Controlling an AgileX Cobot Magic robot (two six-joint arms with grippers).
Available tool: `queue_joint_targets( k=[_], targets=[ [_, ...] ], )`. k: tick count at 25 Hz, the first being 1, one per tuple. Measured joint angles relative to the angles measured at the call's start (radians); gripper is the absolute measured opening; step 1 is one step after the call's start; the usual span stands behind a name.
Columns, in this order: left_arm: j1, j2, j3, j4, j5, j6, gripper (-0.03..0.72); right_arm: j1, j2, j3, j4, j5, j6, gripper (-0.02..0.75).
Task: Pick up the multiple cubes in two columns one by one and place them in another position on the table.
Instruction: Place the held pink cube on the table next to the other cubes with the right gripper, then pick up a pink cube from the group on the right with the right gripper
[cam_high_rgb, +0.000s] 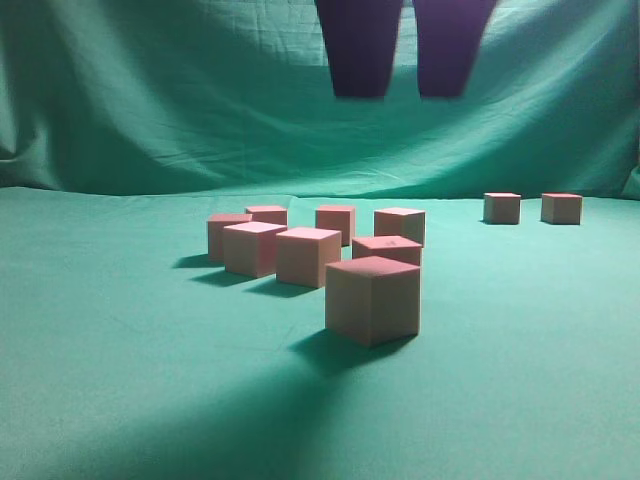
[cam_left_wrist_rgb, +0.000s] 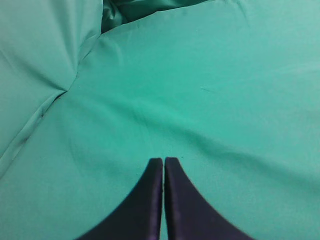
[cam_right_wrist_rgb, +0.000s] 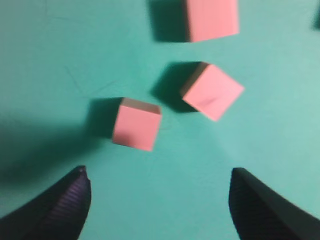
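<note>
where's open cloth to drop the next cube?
Bare table in front and left of the nearest cube, and between the main cluster and the two far-right cubes. Crowded inside the cluster, below the open right gripper.

Exterior view: low, at object height, facing along the bench (cam_high_rgb: 120, 400) toward the draped backdrop (cam_high_rgb: 150, 90); nearest cube (cam_high_rgb: 373, 299) close.
Left wrist view: slanting down onto bare cloth; shares only the bench.
Right wrist view: straight down, close; shares the cubes (cam_right_wrist_rgb: 136, 124) with the exterior view.
</note>
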Motion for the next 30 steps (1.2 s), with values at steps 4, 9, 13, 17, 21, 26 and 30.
queue_joint_targets(
  k=[4, 9, 13, 17, 21, 26, 30],
  targets=[
    [0.0, 0.0, 0.0, 0.0, 0.0, 0.0, 0.0, -0.002, 0.0, -0.127, -0.136, 0.031, 0.02, 0.519],
    [0.0, 0.0, 0.0, 0.0, 0.0, 0.0, 0.0, -0.106, 0.0, -0.258, -0.229, 0.044, 0.091, 0.519],
    [0.0, 0.0, 0.0, 0.0, 0.0, 0.0, 0.0, -0.29, 0.0, -0.318, -0.243, 0.044, 0.127, 0.519],
    [0.0, 0.0, 0.0, 0.0, 0.0, 0.0, 0.0, -0.469, 0.013, -0.323, -0.173, 0.025, 0.132, 0.519],
    [0.0, 0.0, 0.0, 0.0, 0.0, 0.0, 0.0, -0.594, 0.089, -0.323, -0.055, -0.084, 0.113, 0.519],
    [0.0, 0.0, 0.0, 0.0, 0.0, 0.0, 0.0, -0.634, 0.23, -0.348, -0.025, -0.208, 0.087, 0.519],
    [0.0, 0.0, 0.0, 0.0, 0.0, 0.0, 0.0, -0.646, 0.371, -0.449, -0.022, -0.222, 0.085, 0.519]
  ],
)
